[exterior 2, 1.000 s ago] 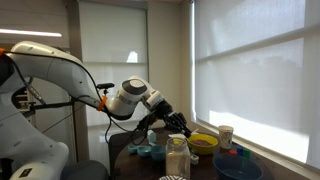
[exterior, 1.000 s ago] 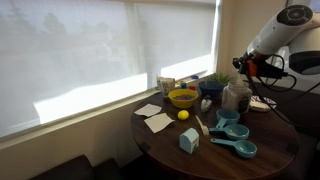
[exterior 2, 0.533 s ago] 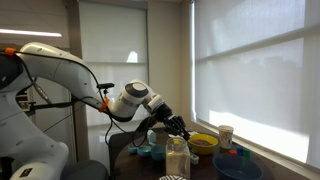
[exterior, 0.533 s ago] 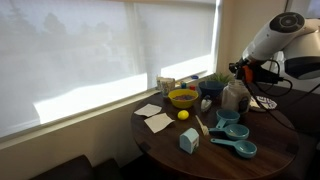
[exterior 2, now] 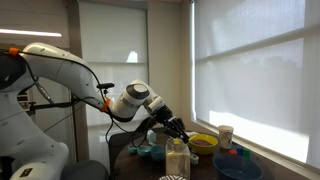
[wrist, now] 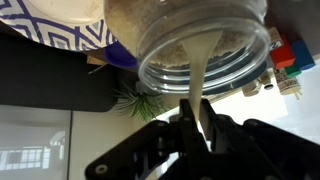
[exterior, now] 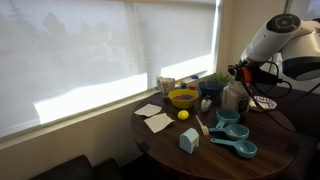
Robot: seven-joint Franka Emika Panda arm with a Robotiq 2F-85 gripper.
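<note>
My gripper is shut on a cream-coloured stick-like handle. The handle reaches into the mouth of a clear glass jar that holds pale powder. In both exterior views the gripper hangs just above the jar, which stands on the round dark table. The lower end of the handle is hidden inside the jar.
On the table are a yellow bowl, a lemon, teal measuring cups, white paper sheets, a pale blue carton, a paper cup, a small plant and a blue-patterned plate. Blinds cover the windows behind.
The gripper has moved a little down and toward the jar with the handle in it. The things on the table have not moved.
</note>
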